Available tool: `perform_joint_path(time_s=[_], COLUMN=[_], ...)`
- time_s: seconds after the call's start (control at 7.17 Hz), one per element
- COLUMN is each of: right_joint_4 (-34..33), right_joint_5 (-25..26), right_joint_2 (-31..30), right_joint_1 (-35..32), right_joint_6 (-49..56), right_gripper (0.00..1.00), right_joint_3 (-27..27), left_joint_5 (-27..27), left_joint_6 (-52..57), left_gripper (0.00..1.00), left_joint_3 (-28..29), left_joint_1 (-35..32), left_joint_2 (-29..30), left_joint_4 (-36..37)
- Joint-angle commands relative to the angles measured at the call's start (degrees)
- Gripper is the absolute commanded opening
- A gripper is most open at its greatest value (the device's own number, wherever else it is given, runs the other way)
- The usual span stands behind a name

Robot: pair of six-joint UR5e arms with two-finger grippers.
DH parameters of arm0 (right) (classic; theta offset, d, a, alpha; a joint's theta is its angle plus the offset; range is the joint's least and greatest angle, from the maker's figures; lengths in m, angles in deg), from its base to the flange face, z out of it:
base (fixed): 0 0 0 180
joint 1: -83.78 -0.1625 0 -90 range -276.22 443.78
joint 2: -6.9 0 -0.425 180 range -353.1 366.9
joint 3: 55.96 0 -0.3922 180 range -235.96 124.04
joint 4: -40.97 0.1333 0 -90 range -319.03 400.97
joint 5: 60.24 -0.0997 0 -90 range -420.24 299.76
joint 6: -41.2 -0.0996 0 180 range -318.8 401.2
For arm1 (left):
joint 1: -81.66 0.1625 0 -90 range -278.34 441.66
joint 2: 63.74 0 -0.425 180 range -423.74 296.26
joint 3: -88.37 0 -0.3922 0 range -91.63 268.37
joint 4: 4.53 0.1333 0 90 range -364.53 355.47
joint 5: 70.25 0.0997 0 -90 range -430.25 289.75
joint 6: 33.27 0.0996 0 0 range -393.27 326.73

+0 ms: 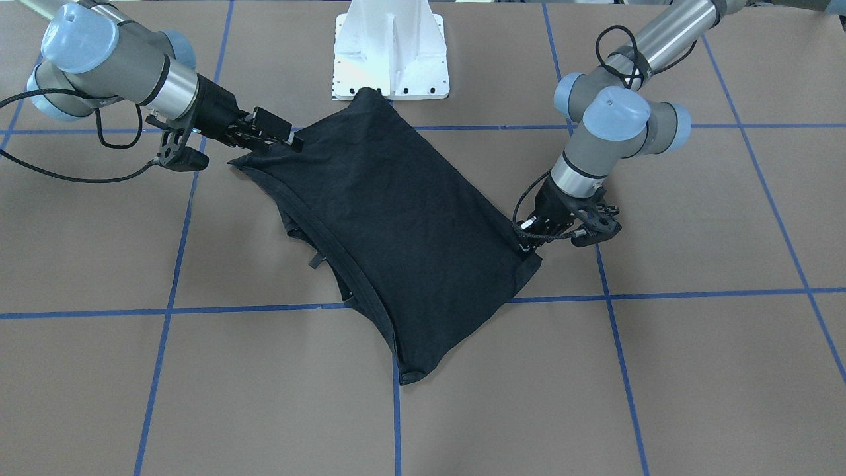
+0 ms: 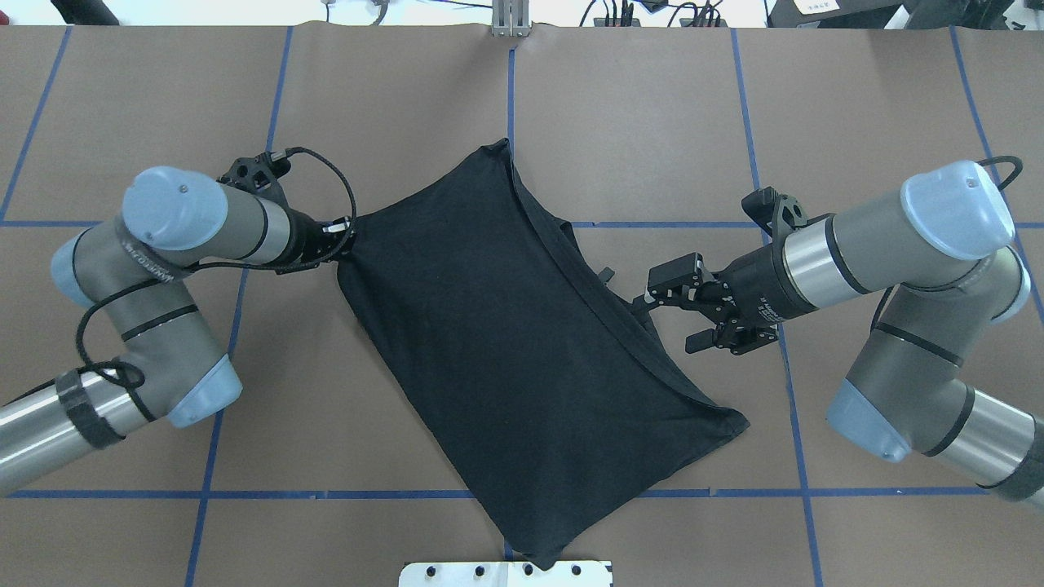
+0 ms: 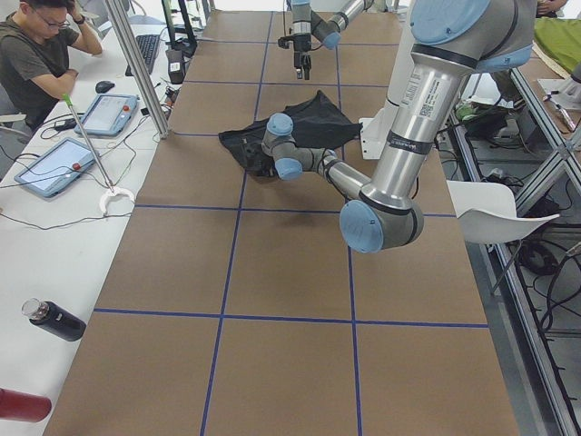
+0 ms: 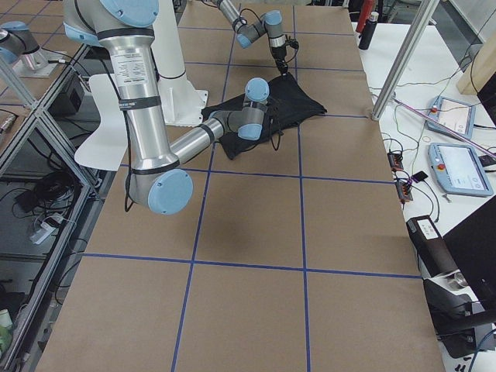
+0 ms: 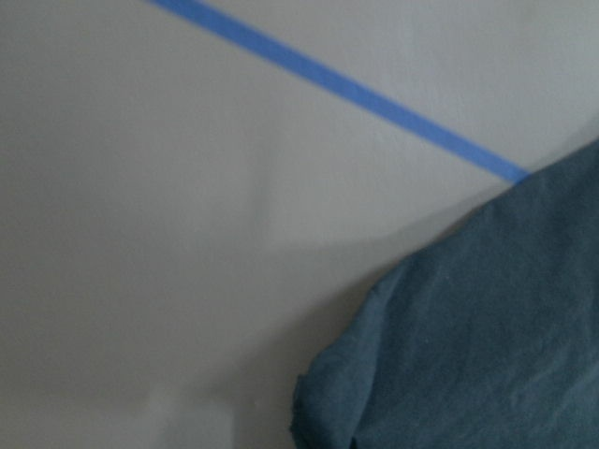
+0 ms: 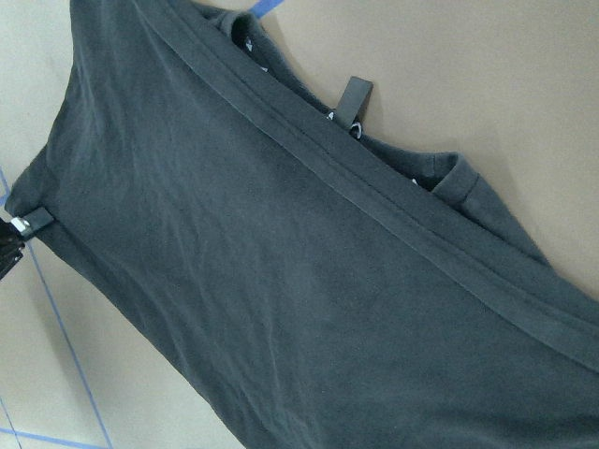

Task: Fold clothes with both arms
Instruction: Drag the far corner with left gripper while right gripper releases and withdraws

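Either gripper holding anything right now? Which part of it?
Left gripper pinches the black T-shirt at the corner nearest that arm. Right gripper is open beside the opposite edge, holding nothing.

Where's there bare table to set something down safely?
Bare table lies along the operators' edge, either side of the T-shirt's far tip, beyond the blue tape line. Crowded: the middle, where the left end effector grips one shirt corner and the right end effector hangs open at the opposite edge; the white pedestal stands at the robot's side.
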Motion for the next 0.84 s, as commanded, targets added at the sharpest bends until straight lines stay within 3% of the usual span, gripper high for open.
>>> perform_joint_path(time_s=[0.0, 0.28, 0.56, 0.7], right_joint_4=[0.0, 0.0, 0.0, 0.0], right_joint_5=[-0.02, -0.02, 0.07, 0.07], right_joint_2=[-0.06, -0.33, -0.33, -0.33], right_joint_1=[-0.25, -0.34, -0.51, -0.69], right_joint_6=[0.06, 0.06, 0.06, 0.06], right_gripper=[1.0, 1.0, 1.0, 1.0], right_joint_3=[-0.01, -0.09, -0.18, -0.09], left_joint_5=[3.53, 7.14, 11.19, 12.25], left_joint_6=[1.3, 1.22, 1.48, 2.79], left_gripper=[0.0, 0.0, 0.0, 0.0], left_joint_3=[7.57, 14.66, 26.17, 26.83], left_joint_1=[-2.2, -3.78, -3.79, -3.97], left_joint_2=[7.01, 12.63, 17.47, 17.93], left_joint_4=[-0.66, -3.63, -13.45, -14.63])
